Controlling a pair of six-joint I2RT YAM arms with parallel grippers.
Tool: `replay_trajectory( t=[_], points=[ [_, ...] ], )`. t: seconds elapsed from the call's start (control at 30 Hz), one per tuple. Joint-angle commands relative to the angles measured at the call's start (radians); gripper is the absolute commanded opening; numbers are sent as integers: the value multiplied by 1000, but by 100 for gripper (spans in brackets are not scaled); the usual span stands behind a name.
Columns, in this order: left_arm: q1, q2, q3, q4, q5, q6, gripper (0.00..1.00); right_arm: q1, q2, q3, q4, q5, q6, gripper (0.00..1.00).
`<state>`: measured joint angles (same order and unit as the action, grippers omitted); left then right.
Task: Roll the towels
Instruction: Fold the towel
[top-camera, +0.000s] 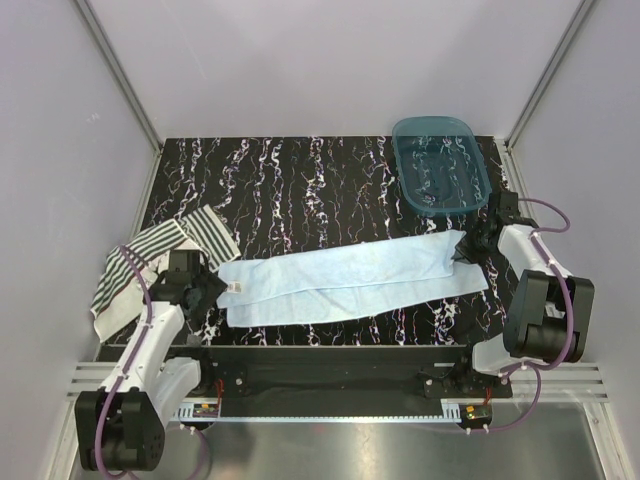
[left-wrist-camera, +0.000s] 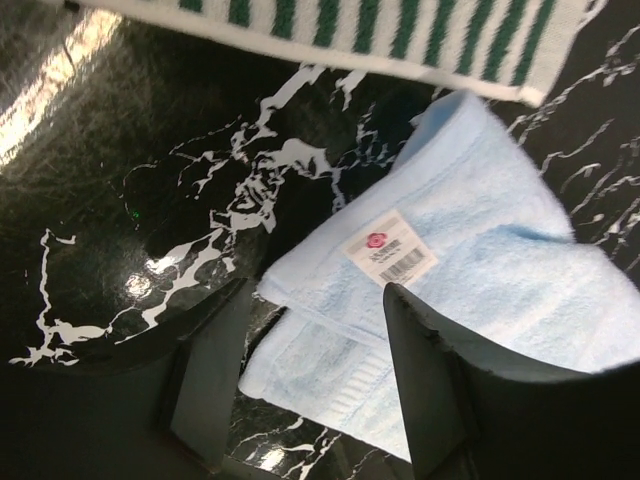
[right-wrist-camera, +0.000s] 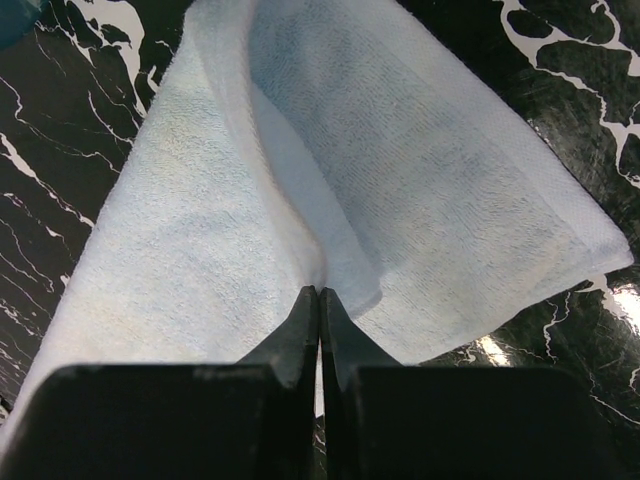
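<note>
Closest to my right wrist lens, the right pincer (right-wrist-camera: 318, 292) is pressed together on a raised fold at one end of the long light blue terry towel (top-camera: 350, 280), stretched flat across the glossy black white-veined counter (top-camera: 300, 190), probably to start the roll. My left pincer (left-wrist-camera: 318, 290) stands spread astride the labelled opposite corner, likely to anchor it, while the soft green-and-white striped towel (top-camera: 150, 260) lies rumpled at the counter's left edge.

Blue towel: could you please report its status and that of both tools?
Right tool shut, pinching right end of blue towel. Left tool open, astride its labelled corner. Striped towel close beside.
</note>
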<state>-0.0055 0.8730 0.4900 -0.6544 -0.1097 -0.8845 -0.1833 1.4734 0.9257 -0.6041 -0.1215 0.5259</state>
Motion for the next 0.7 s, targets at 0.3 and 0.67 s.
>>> replay_trajectory(
  t=[0.3, 0.67],
  points=[
    [6, -9, -102, 59, -13, -57, 56, 5, 16, 59, 4, -35, -17, 0],
    [6, 23, -139, 160, 4, -19, 19, 5, 25, 58, 3, -20, -20, 0]
  ],
)
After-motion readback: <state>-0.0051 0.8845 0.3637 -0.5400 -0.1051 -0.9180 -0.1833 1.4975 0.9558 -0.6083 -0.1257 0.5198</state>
